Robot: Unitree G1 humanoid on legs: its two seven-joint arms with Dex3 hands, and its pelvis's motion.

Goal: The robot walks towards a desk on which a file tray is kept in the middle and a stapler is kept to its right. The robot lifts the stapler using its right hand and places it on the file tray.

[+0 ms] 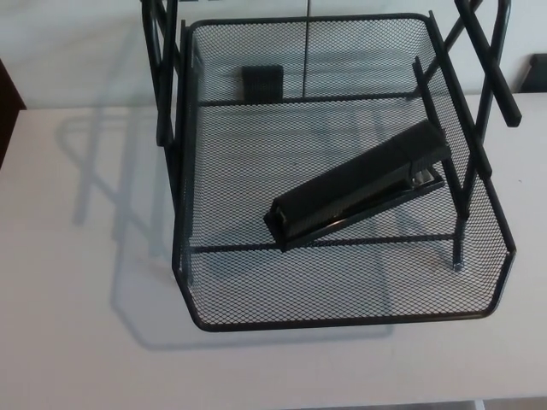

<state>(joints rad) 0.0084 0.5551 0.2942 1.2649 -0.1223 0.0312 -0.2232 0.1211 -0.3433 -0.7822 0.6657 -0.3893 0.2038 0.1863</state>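
Fingers not in view; stapler (359, 182) lies diagonally inside file tray (342, 322).

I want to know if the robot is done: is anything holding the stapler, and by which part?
Nothing holds it. The stapler lies loose on the file tray, and neither robot hand is in view.

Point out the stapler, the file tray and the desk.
stapler (359, 184): head view, middle of its black top arm.
file tray (342, 292): head view, mesh near the front rim.
desk (68, 290): head view, bare white top to the left of the tray.
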